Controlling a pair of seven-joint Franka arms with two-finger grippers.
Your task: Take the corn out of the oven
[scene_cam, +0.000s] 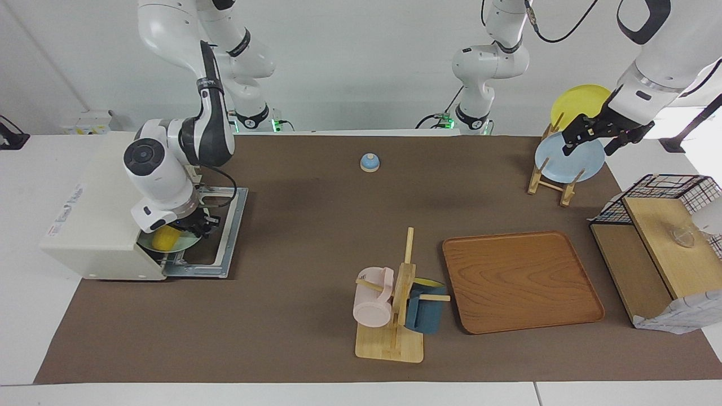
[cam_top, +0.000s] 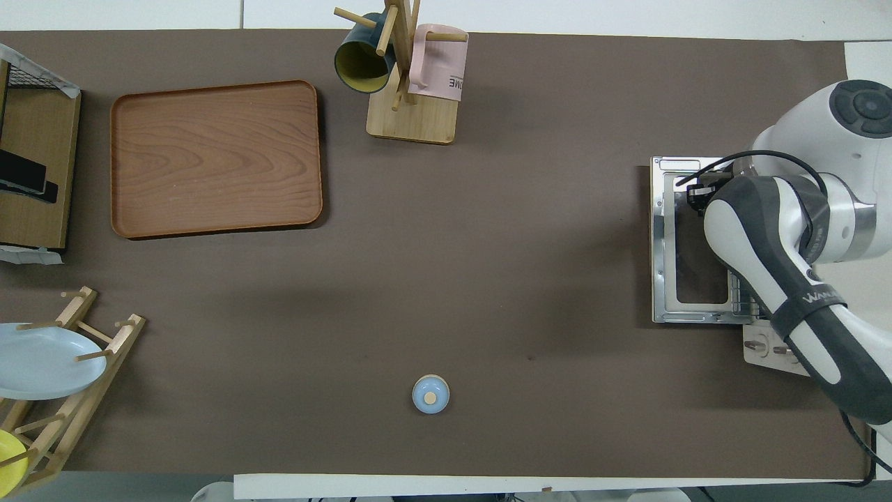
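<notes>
The oven point(scene_cam: 96, 225) is a cream-white box at the right arm's end of the table. Its door point(scene_cam: 217, 237) lies open and flat on the mat and also shows in the overhead view point(cam_top: 690, 237). The yellow corn point(scene_cam: 163, 238) lies on a greenish plate point(scene_cam: 183, 243) at the oven's mouth. My right gripper point(scene_cam: 172, 234) reaches down over the open door, at the plate's rim beside the corn. In the overhead view the right arm hides the corn. My left gripper point(scene_cam: 595, 138) hangs open over the plate rack, empty.
A wooden rack point(scene_cam: 555, 177) holds a blue plate point(scene_cam: 569, 160) and a yellow plate point(scene_cam: 578, 101). A wooden tray point(scene_cam: 519, 282), a mug tree point(scene_cam: 397, 304) with a pink and a blue mug, a small blue knob point(scene_cam: 369, 162) and a wire basket point(scene_cam: 665, 192) stand on the mat.
</notes>
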